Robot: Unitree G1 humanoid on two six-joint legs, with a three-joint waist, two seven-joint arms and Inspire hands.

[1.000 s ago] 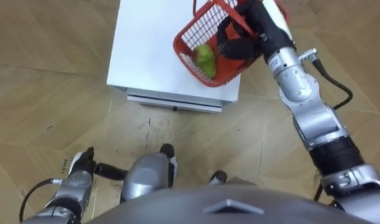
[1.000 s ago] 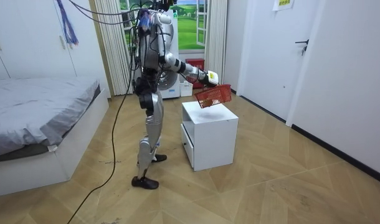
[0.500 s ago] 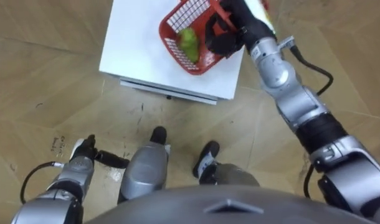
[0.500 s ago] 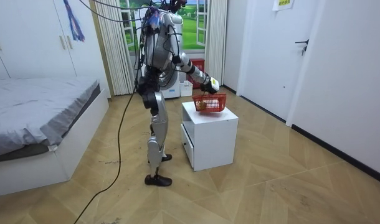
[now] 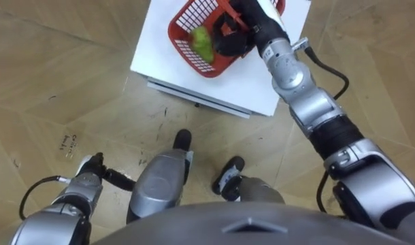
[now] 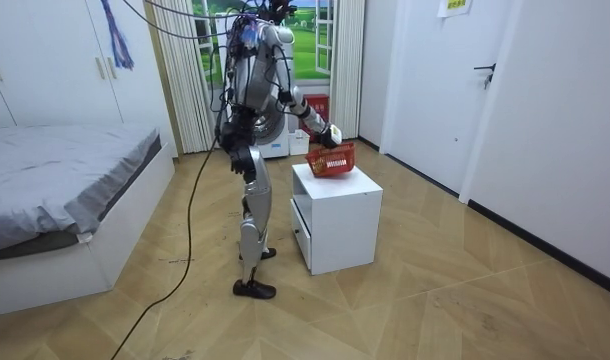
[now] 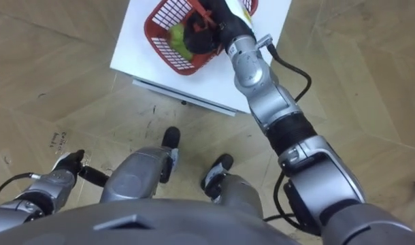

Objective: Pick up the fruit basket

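Observation:
A red wire fruit basket with a green fruit in it hangs tilted low over the white cabinet. Whether it touches the top I cannot tell. My right hand is shut on the basket's red handle, its arm reaching in from the lower right. The right eye view shows the same basket and right hand. In the room view I stand upright beside the cabinet, with the basket held out over it. My left hand hangs idle by my left leg.
The cabinet has a drawer front facing me and stands on a wooden floor. A bed fills the room view's left, a curtained window is behind me, and a white door is at the right.
My right hand has drawn the basket in and lowered it closer to the cabinet top. I have stepped a little nearer the cabinet, and the eye views have shifted with me.

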